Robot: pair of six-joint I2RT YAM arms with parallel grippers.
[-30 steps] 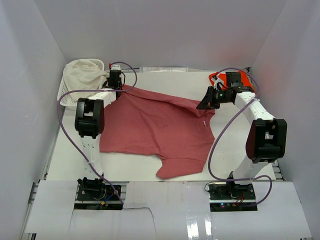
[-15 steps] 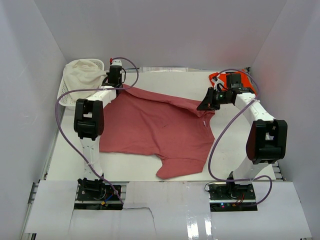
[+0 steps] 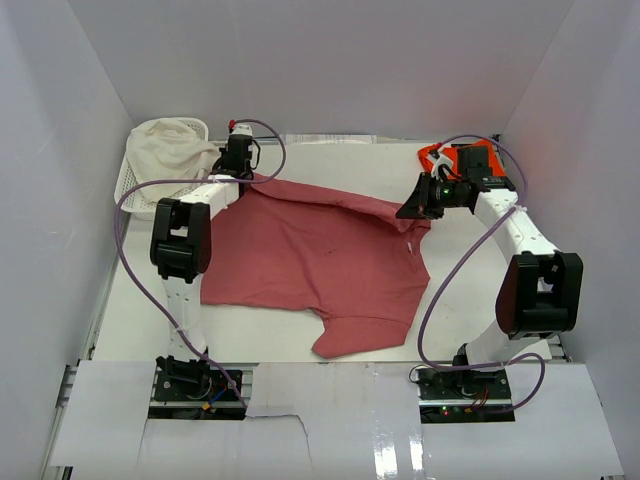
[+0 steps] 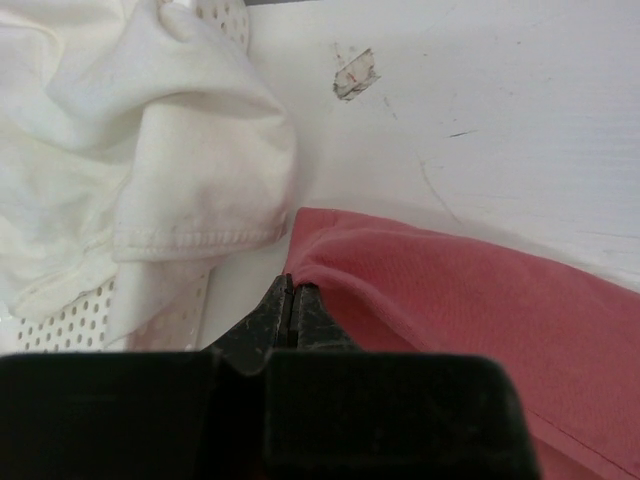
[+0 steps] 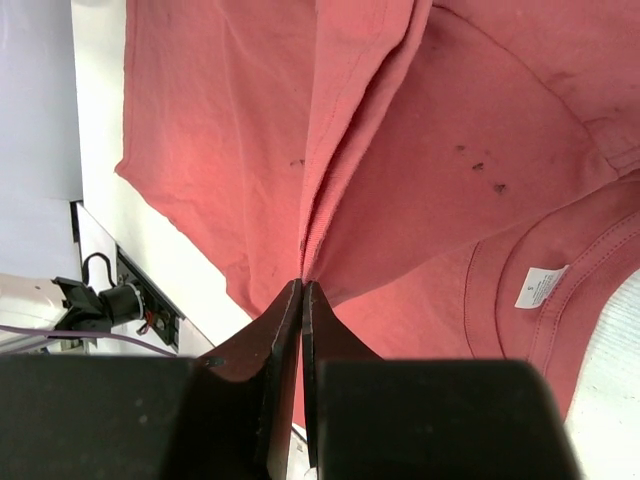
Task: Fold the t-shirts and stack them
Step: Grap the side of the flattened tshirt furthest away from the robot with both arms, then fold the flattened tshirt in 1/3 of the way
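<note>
White tabletop (image 3: 140,320) carries the rose-red t-shirt (image 3: 310,255), spread across its middle with one flap reaching toward the near edge. Farther back, the left gripper (image 4: 291,296) pinches its far left corner, and the right gripper (image 5: 302,290) clamps a raised fold at its far right edge. Beyond, the orange-red t-shirt (image 3: 488,160) lies far right, and a white basket (image 3: 128,188) of cream cloth (image 3: 165,145) sits far left.
</note>
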